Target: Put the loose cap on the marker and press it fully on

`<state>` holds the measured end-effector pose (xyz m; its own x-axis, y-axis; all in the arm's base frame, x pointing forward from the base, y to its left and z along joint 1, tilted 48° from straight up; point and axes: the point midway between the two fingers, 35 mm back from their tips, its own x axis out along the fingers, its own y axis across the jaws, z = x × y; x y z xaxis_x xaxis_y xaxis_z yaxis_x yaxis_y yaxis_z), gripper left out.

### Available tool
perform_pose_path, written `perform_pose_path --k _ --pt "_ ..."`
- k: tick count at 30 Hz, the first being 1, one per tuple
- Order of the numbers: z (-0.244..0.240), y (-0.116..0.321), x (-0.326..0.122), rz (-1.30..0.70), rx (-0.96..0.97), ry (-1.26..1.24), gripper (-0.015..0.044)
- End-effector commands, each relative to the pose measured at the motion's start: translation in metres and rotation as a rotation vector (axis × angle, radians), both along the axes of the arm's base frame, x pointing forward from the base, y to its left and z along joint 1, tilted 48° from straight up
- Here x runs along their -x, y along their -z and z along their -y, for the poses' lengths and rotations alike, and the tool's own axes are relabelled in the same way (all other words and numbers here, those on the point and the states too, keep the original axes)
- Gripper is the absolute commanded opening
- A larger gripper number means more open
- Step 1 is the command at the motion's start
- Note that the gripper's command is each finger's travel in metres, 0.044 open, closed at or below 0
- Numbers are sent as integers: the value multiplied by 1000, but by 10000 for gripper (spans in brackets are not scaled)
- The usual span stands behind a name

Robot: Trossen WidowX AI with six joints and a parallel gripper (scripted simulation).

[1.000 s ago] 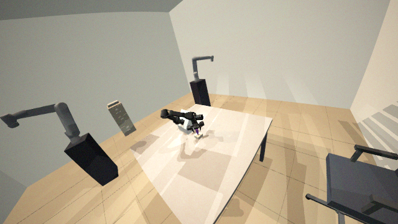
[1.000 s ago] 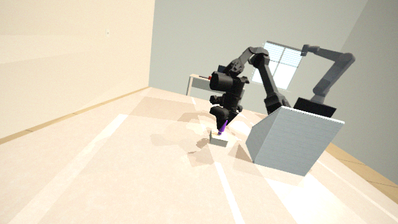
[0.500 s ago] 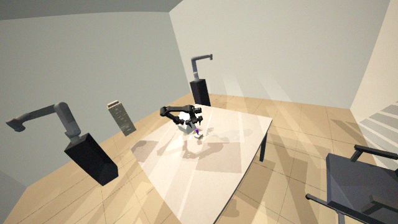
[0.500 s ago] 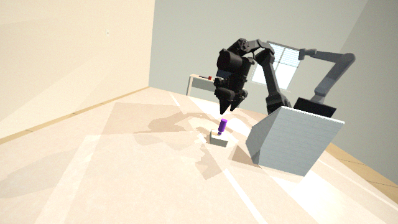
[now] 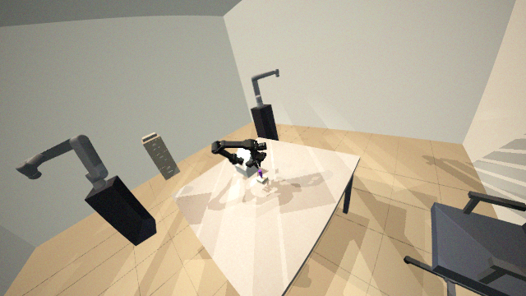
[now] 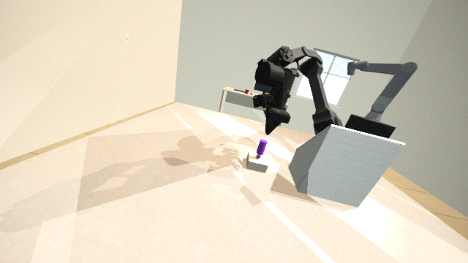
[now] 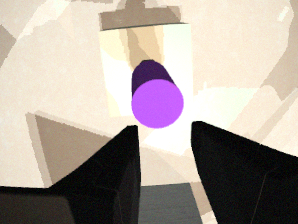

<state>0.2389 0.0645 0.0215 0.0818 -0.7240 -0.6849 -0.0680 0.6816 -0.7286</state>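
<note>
The purple cap (image 5: 260, 173) (image 6: 261, 147) (image 7: 157, 103) sits on top of the marker, in line with it. Only a short, narrow purple part of the marker (image 6: 258, 156) shows between the cap and the holder block (image 5: 262, 180) (image 6: 257, 167) (image 7: 176, 47). Whether the cap is fully seated cannot be told. My gripper (image 6: 270, 133) (image 7: 164, 134) is above the cap, a little to one side of it, and does not touch it. Its fingers stand a narrow gap apart with nothing between them. In the wrist view the cap's round top lies just beyond the fingertips.
A big grey box (image 5: 246, 170) (image 6: 351, 168) stands on the table (image 5: 246, 247) (image 6: 183, 219) close to the holder block, by the arm's base. Two other grey arms (image 5: 88, 158) (image 5: 256, 88) stand on dark pedestals off the table. A chair (image 5: 472, 242) is off the table's side.
</note>
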Motion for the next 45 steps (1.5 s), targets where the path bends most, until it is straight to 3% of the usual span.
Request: perform_pose_path --k 1,45 --pt "1 0 -1 -31 6 -35 0" --pt "27 25 -5 -27 2 -33 0"
